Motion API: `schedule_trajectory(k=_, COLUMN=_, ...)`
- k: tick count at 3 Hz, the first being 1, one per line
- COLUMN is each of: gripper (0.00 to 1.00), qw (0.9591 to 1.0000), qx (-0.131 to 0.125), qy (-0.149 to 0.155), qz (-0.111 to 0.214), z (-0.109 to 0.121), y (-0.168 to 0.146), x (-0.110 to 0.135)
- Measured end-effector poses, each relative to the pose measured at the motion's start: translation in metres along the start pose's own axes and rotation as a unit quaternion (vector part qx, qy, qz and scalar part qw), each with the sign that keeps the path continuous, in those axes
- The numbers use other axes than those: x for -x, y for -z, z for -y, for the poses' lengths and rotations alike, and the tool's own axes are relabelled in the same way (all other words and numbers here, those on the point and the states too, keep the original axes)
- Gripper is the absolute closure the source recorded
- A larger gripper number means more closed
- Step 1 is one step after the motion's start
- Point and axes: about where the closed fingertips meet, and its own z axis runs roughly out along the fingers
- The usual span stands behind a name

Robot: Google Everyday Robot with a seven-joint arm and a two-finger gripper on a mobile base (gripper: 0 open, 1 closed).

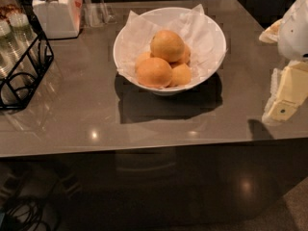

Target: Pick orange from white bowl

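The room is dim. A grey shiny worktop [96, 109] fills most of the camera view, and little lights shine back off it. Below its front edge the floor is dark, with some cables [29, 215] at 7 o'clock.

The white bowl [217, 36] sits a bit above the middle of the worktop. Crumpled white paper [137, 32] lines it, likely to keep the fruit soft and clean. A few oranges are piled inside. The orange [167, 45] to pick is the big dull yellow one. It rests on top of the pile, so nothing covers it and it should be easy to reach from above. A deeper-orange one [154, 72] lies in front of it, touching it.

The end effector [285, 94] hangs at 3 o'clock from the bowl, well apart from it, over the right edge of the worktop. It is spread wide open. It holds nothing, so the pick has not begun.

At 10 o'clock stand a white lidded jar [55, 11] and a black wire rack [24, 76], out of the way.
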Motion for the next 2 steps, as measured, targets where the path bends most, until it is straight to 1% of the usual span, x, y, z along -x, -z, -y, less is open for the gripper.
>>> schedule_trajectory(k=1, gripper=0.00, qw=1.0000, qx=0.000, qy=0.000, qz=0.000, z=0.0000, y=0.0000, x=0.0001)
schedule_trajectory(k=2, gripper=0.00, qw=0.9998, qx=0.000, qy=0.004, qz=0.020, z=0.0049, y=-0.0019, x=0.0086)
